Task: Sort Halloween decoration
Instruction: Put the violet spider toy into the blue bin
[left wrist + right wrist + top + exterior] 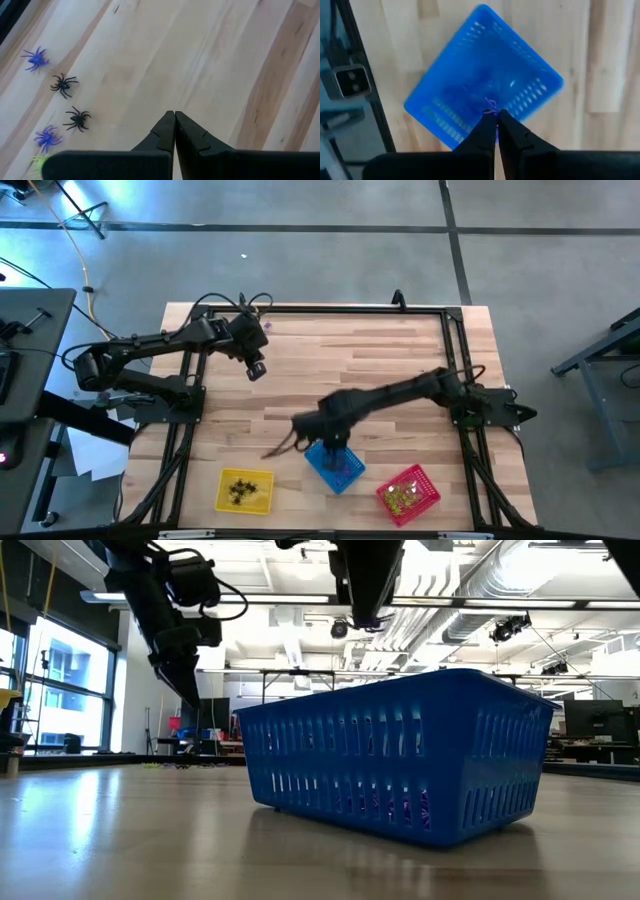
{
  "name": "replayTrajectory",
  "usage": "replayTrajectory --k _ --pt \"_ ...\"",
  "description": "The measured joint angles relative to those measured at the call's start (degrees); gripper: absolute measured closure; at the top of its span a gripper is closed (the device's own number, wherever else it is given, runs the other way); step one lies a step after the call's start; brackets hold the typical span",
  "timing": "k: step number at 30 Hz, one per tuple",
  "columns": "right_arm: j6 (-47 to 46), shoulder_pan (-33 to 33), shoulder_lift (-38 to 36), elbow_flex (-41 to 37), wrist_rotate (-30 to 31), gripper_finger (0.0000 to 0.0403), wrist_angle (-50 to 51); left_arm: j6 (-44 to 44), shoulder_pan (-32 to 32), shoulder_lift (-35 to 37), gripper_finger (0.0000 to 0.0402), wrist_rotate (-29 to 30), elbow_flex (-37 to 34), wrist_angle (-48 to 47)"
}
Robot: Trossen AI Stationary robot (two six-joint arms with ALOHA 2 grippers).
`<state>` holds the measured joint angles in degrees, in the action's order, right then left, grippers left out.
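Right gripper (493, 116) pinching a purple spider (491, 106) above the blue basket (470, 75); left gripper (174, 116) shut, empty.

Hovering over bare table (330, 370), well apart from the baskets, left fingers pressed together, with loose spiders nearby in its wrist view: black spiders (64, 84), more purple ones (35, 58). Others sitting sorted in the yellow basket (245, 490) and red basket (408, 491). Likely featherlight, thin springy plastic legs, apt to slip or snag; looking best pinched at the body, or by a leg as here.
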<state>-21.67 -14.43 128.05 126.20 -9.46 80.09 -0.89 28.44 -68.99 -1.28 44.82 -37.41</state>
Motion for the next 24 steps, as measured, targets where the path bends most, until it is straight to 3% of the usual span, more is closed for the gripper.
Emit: replayTrajectory --k 7,13,20,24 --pt "-5.10 -3.26 0.00 -7.74 0.46 0.0403 -10.34 0.84 -2.48 0.00 0.0402 0.02 0.00 -0.14" --pt "-7.65 -3.26 0.11 -15.69 -0.45 0.0403 -13.52 2.37 -4.29 0.00 0.0401 0.00 0.00 -1.79" --pt "-9.51 -4.16 0.11 -16.48 0.52 0.0402 -16.65 3.28 -5.91 0.02 0.0401 0.00 0.00 -2.59" --pt "-10.03 -4.73 0.09 -16.44 0.48 0.0381 -16.53 3.33 -6.52 0.02 0.0401 0.02 0.00 -2.73"
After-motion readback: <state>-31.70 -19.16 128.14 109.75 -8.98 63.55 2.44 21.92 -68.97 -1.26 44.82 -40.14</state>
